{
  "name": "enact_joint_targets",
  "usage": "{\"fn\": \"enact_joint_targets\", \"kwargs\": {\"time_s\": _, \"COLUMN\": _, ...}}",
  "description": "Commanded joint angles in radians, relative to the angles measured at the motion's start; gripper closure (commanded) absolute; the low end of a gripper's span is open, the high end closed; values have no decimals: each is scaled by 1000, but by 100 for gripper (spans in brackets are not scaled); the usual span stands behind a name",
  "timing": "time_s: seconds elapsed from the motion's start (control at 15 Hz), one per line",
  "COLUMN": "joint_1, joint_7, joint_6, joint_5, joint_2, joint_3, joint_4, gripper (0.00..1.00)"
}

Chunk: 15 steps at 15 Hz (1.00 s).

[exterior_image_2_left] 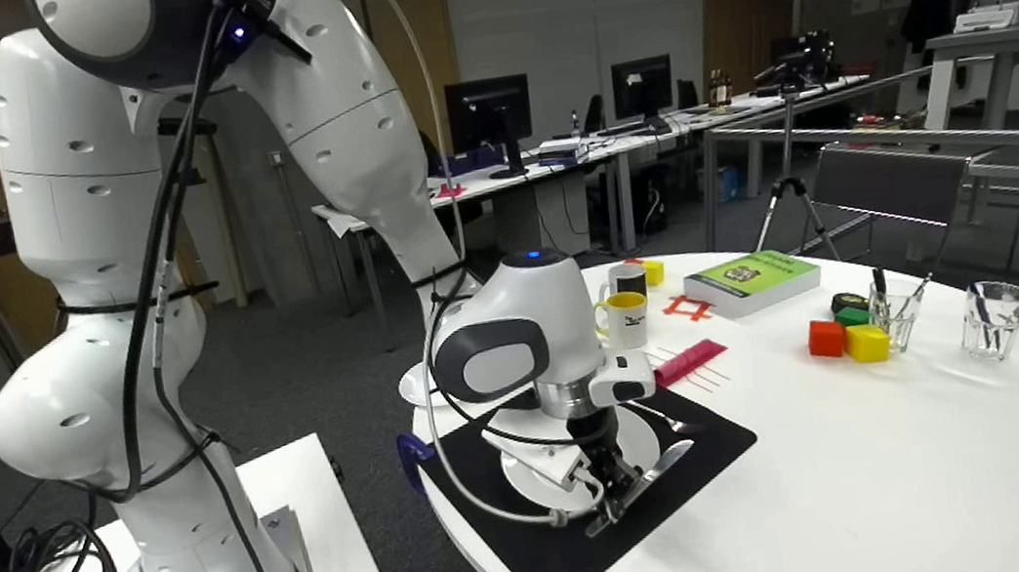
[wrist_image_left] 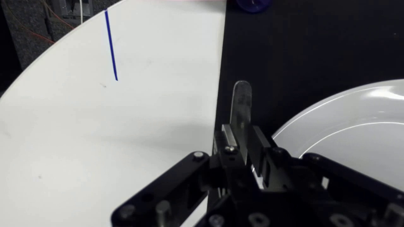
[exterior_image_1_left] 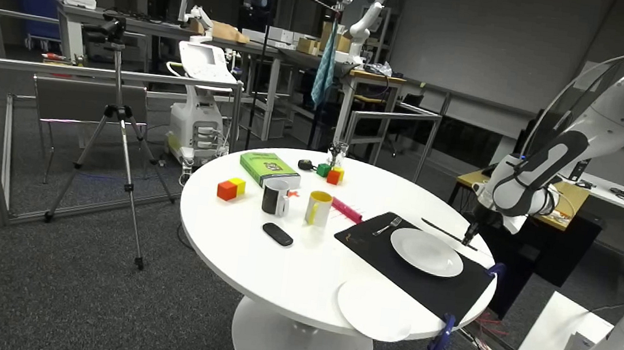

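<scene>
In the wrist view the gripper (wrist_image_left: 243, 134) is shut on a flat metal knife (wrist_image_left: 241, 101), whose rounded end sticks out past the fingertips. The knife (exterior_image_2_left: 657, 471) stretches to both sides of the gripper (exterior_image_2_left: 613, 501) in an exterior view, seeming slightly raised over the black placemat (exterior_image_2_left: 523, 535). Close beside it a white plate (wrist_image_left: 356, 148) lies on the mat. A fork (exterior_image_1_left: 388, 226) rests at the plate's far side from the gripper (exterior_image_1_left: 466, 241). Part of the knife is hidden behind the fingers in the wrist view.
Blue clamps (exterior_image_1_left: 446, 334) grip the round table's edge at the mat. Another white plate (exterior_image_1_left: 370, 311) overlaps the rim nearby. Farther off stand a black-and-white mug (exterior_image_1_left: 272, 197), a yellow-lined mug (exterior_image_1_left: 317, 210), a green book (exterior_image_1_left: 269, 165), several coloured cubes (exterior_image_2_left: 826, 338) and glasses (exterior_image_2_left: 995, 321).
</scene>
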Motion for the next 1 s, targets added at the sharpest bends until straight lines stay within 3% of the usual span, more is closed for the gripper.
{"fn": "enact_joint_targets", "kwargs": {"time_s": 0.0, "joint_1": -179, "joint_7": -178, "joint_6": 19, "joint_5": 171, "joint_2": 31, "joint_3": 173, "joint_4": 37, "gripper": 96}}
{"fn": "enact_joint_targets", "kwargs": {"time_s": 0.4, "joint_1": -368, "joint_7": -350, "joint_6": -5, "joint_5": 304, "joint_2": 62, "joint_3": 316, "joint_4": 96, "gripper": 96}}
{"fn": "enact_joint_targets", "kwargs": {"time_s": 0.93, "joint_1": -423, "joint_7": -339, "joint_6": -17, "joint_5": 302, "joint_2": 117, "joint_3": 370, "joint_4": 139, "gripper": 96}}
